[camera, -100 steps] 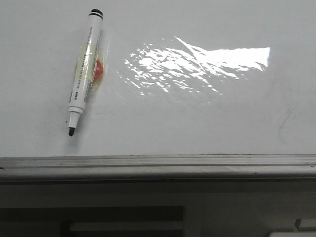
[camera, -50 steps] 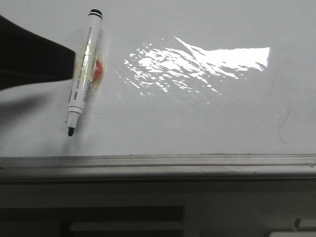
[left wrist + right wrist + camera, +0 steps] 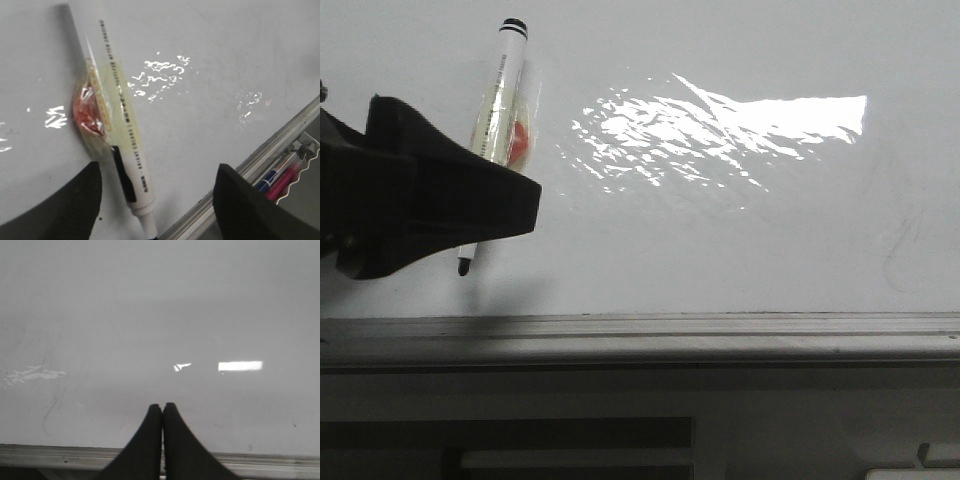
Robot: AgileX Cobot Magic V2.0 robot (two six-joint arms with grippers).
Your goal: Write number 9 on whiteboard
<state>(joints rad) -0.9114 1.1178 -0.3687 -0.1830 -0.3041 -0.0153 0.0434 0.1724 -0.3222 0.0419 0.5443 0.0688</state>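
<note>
Left wrist view shows your left pincer [image 3: 155, 210] wide open, empty, straddling the marker [image 3: 117, 130] near the whiteboard [image 3: 740, 250] front edge. Close off-centre and its taped wad [image 3: 90, 107] could roll it away; your right pincer [image 3: 162, 440] is closed, empty.

We see the whiteboard [image 3: 720, 230] as glossy, smooth white, with bright glare patches and faint grey smudges. Its frame edge [image 3: 640, 330] looks like brushed grey metal, dull beside the board. The marker [image 3: 122, 125] lying on the board looks like smooth white plastic, wrapped in clear, crinkly shiny film [image 3: 92, 112]. The left gripper [image 3: 470, 200] beside the marker looks matt black plastic, as do the right gripper's fingers [image 3: 172, 440].
</note>
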